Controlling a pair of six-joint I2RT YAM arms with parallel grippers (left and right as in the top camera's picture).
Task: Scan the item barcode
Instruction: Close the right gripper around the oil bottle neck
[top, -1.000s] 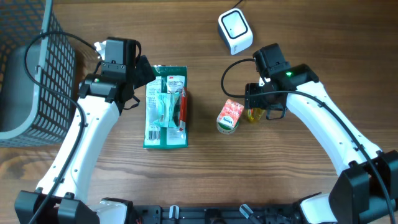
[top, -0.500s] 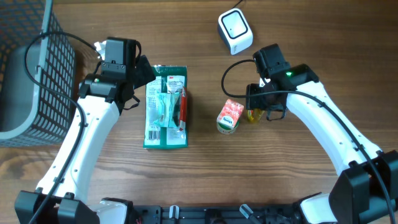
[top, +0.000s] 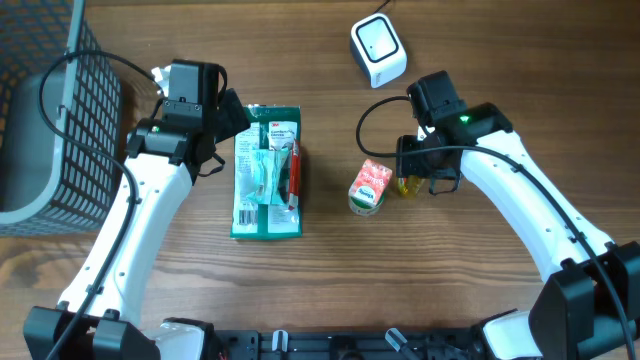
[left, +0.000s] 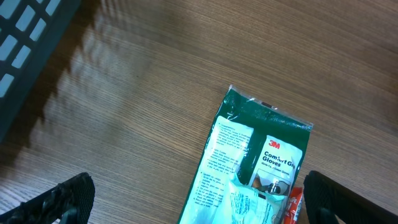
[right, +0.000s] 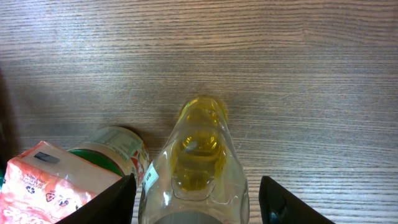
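Observation:
A clear bottle of yellow liquid (right: 199, 149) stands between the fingers of my right gripper (right: 198, 202). The jaws are open and close round it, with a thin gap showing on each side. From overhead the bottle (top: 407, 186) is mostly hidden under the right gripper (top: 418, 178). The white barcode scanner (top: 378, 46) sits at the far side of the table. My left gripper (left: 208, 202) is wide open with nothing in it, over the top end of a green glove package (left: 261, 162). In the overhead view the left gripper (top: 232, 112) hovers by the package (top: 268, 172).
A red-and-white carton (top: 374, 176) and a green-lidded jar (top: 362, 198) lie right beside the bottle, and both also show in the right wrist view: carton (right: 43, 183), jar (right: 115, 146). A dark plastic basket (top: 50, 110) takes up the far left.

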